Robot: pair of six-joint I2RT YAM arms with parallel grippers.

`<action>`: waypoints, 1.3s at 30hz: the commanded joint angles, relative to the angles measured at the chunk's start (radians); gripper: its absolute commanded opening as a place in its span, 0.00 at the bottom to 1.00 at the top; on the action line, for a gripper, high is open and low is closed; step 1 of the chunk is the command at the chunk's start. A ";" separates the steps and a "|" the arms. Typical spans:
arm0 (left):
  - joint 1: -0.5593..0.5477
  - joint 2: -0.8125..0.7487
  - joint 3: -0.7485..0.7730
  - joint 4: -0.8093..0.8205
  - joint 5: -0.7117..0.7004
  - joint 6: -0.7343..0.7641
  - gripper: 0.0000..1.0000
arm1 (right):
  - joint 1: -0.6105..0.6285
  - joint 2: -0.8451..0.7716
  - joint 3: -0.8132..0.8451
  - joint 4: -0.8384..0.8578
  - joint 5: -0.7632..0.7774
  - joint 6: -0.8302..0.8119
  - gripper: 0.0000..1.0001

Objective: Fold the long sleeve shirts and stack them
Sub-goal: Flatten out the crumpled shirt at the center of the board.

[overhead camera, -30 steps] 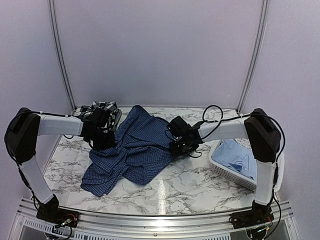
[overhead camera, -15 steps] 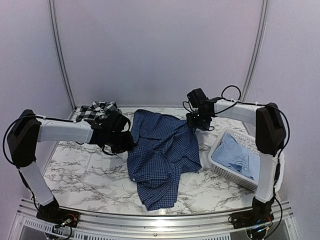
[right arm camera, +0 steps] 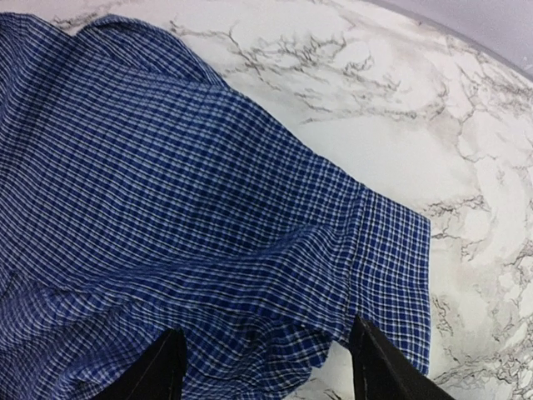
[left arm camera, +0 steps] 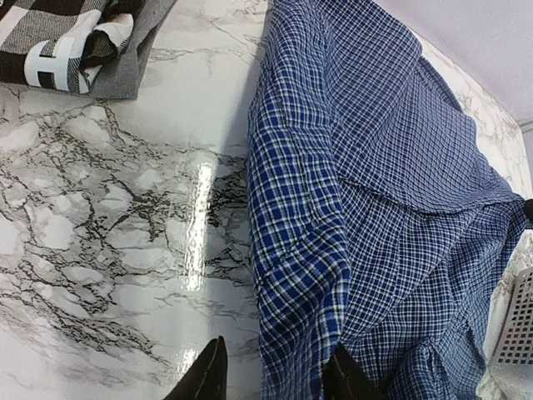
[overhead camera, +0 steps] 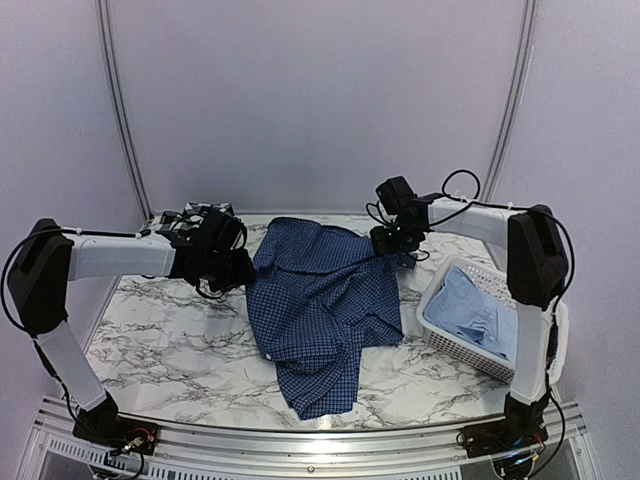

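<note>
Two robot arms are reaching over a marbled white surface [overhead camera: 150, 340] and letting go of a dark blue checked shirt [overhead camera: 325, 310] between them. The left end effector [overhead camera: 238, 270] is letting go of the shirt's left edge. In the left wrist view its two dark fingers [left arm camera: 208, 375] are sitting narrowly on either side of a fold of cloth, and the rest of the shirt is spreading away ahead of it and to its right. The right end effector [overhead camera: 388, 243] is letting go of the shirt's upper right edge. In the right wrist view its fingers [right arm camera: 162, 367] are standing further apart with bunched cloth running down between them, and creases are fanning out from there.

From the line between the two end effectors, the shirt is draping down and forward onto the surface, its lowest part trailing toward the near edge.

Just behind the left end effector, a black-and-white plaid shirt [overhead camera: 205, 213] is lying at the back of the surface. To the right of the right end effector and nearer the arm bases, a pale blue shirt [overhead camera: 478, 310] is lying crumpled inside a white slatted basket [overhead camera: 445, 345].
</note>
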 commanded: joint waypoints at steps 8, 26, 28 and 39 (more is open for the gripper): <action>-0.002 -0.102 0.047 -0.081 -0.068 0.148 0.45 | -0.103 -0.134 -0.195 0.135 -0.106 0.146 0.76; -0.043 -0.063 0.102 -0.074 0.021 0.191 0.46 | -0.228 -0.268 -0.480 0.291 -0.219 0.277 0.85; -0.044 -0.060 0.100 -0.071 0.021 0.189 0.46 | -0.227 -0.251 -0.455 0.282 -0.226 0.281 0.83; -0.044 -0.043 0.102 -0.057 0.033 0.191 0.46 | -0.133 -0.299 -0.390 0.213 -0.259 0.156 0.83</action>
